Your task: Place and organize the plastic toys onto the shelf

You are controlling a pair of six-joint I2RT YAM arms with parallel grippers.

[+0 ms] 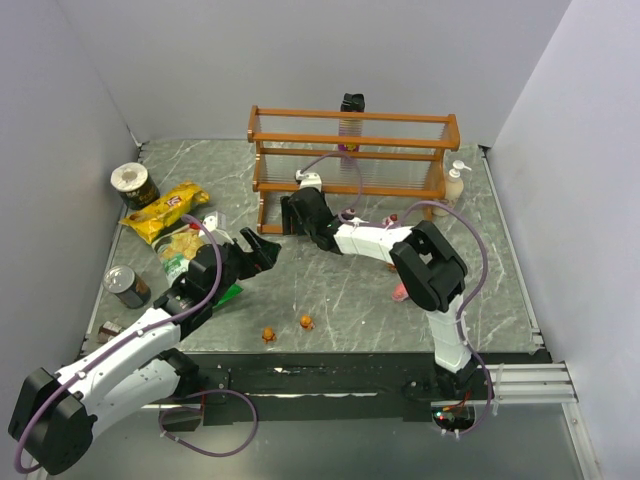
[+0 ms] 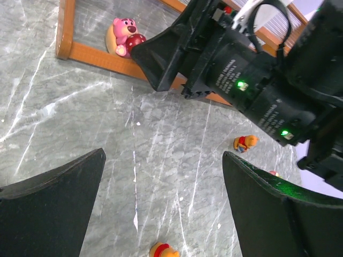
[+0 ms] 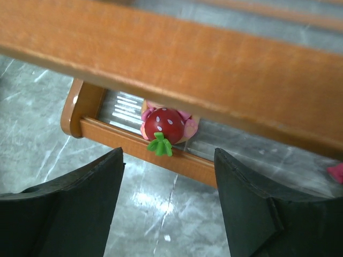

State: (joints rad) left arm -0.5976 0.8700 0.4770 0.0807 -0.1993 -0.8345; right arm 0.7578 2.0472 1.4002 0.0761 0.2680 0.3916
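A pink bear toy hugging a red strawberry (image 3: pixel 163 126) sits at the left end of the shelf's (image 1: pixel 350 118) bottom tier, also seen from the left wrist (image 2: pixel 124 36). My right gripper (image 3: pixel 169 187) hovers open just in front of it, nothing between its fingers; from above it (image 1: pixel 284 222) is at the shelf's lower left corner. My left gripper (image 2: pixel 163 203) is wide open and empty over the table (image 1: pixel 264 250). Two orange toys (image 1: pixel 268 335) (image 1: pixel 306 322) lie near the front edge. A pink toy (image 1: pixel 400 291) lies beside the right arm.
At the left are two cans (image 1: pixel 133 183) (image 1: pixel 127 285), a yellow chip bag (image 1: pixel 165 210) and a green-edged bag (image 1: pixel 185 265). A pump bottle (image 1: pixel 455 183) stands at the shelf's right end. A black object (image 1: pixel 352 103) rises behind the shelf. The right arm (image 2: pixel 252 91) crosses close ahead of my left gripper.
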